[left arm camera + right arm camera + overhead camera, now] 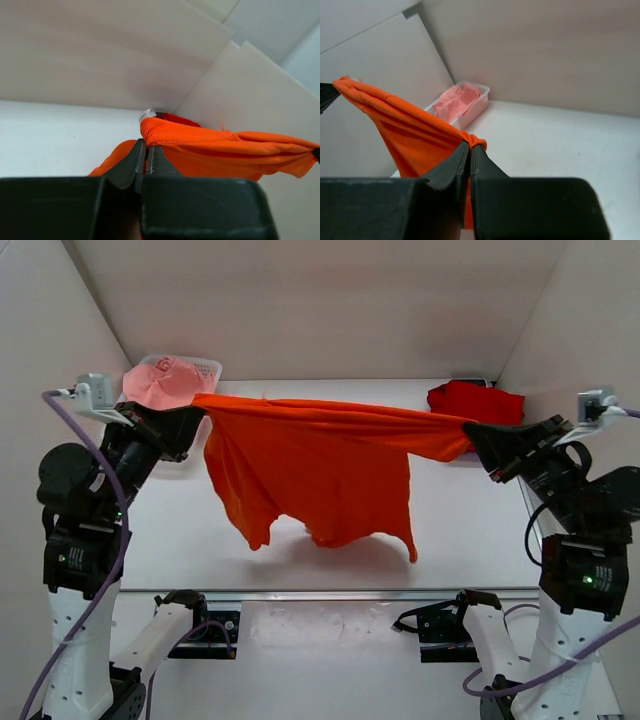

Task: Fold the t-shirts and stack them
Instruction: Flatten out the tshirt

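Both tools, the left gripper (198, 410) and the right gripper (472, 432), are clamping the orange t-shirt (320, 465) taut in the air over the middle of the table (480, 530) — apparently spreading it for folding — so I'm expecting an even lowering flat.

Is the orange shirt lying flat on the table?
No, the orange shirt hangs in the air, stretched between the left end effector and the right end effector, above the table.
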{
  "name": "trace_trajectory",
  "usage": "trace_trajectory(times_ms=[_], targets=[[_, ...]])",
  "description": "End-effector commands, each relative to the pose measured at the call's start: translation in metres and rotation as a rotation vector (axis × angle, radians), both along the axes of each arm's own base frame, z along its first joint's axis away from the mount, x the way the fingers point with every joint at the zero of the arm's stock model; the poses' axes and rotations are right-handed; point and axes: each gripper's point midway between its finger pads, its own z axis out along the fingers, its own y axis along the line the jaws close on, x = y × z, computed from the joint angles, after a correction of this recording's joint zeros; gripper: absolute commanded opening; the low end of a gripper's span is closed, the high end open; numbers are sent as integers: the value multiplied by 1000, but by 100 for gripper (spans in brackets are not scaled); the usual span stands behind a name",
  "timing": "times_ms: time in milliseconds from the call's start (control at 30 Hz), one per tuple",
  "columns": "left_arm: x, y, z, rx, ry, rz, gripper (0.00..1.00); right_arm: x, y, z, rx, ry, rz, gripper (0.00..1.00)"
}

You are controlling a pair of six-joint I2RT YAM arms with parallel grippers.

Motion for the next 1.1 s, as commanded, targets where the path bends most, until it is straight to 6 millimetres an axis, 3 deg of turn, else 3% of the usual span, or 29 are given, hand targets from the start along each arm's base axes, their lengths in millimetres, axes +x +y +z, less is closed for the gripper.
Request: trace_trajectory(times_ms=[0, 133, 200, 233, 300, 333, 400, 433, 467, 500, 533, 567, 633, 667, 700, 733, 767, 800, 833, 900, 933, 1067], targets=[[-3, 24, 33, -2, -106, 133, 0, 3, -26, 35, -28, -89, -179, 0], [10, 6, 15, -29, -75, 46, 0, 17, -24, 28, -34, -47, -136, 0], [18, -6, -4, -47, -30, -14, 0, 17, -23, 24, -30, -40, -126, 0], [19, -8, -3, -62, -42, -24, 0, 17, -23, 25, -20, -41, -128, 0], [33, -11, -24, -80, 13, -32, 0, 32, -23, 23, -32, -23, -95, 0], [38, -9, -25, -78, 16, -24, 0, 41, -21, 18, -26, 5, -70, 0], [66, -12, -52, -39, 87, 2, 0, 79, -23, 2, -24, 83, -30, 0], [73, -13, -61, -24, 104, 6, 0, 90, -17, 3, -27, 71, -3, 0], [97, -16, -82, -11, 151, 32, 0, 114, -18, -4, -24, 97, -11, 0], [109, -11, -91, 6, 159, 71, 0, 143, -20, -21, -33, 148, -23, 0], [129, -8, -110, 40, 204, 112, 0, 173, -24, -27, -43, 182, -37, 0], [142, -9, -117, 56, 216, 124, 0, 193, -21, -32, -62, 192, -35, 0], [194, -4, -162, 133, 321, 184, 0, 262, -30, -53, -81, 266, -80, 0], [205, -2, -160, 142, 329, 196, 7, 280, -31, -60, -105, 279, -97, 2], [225, -5, -182, 159, 395, 178, 32, 310, -41, -71, -130, 320, -154, 8], [238, -4, -206, 166, 457, 145, 52, 330, -51, -80, -151, 359, -220, 24], [242, 2, -207, 161, 468, 154, 63, 336, -55, -84, -157, 382, -245, 37], [246, 1, -221, 155, 502, 125, 69, 346, -58, -93, -170, 406, -279, 51], [243, 1, -223, 151, 506, 119, 70, 348, -61, -102, -191, 428, -304, 56], [227, 6, -250, 164, 544, 135, 74, 338, -55, -116, -246, 443, -320, 67], [218, 6, -251, 176, 540, 127, 76, 330, -62, -131, -272, 457, -357, 68], [161, -9, -327, 241, 749, 49, 74, 285, -45, -170, -242, 480, -329, 67]])
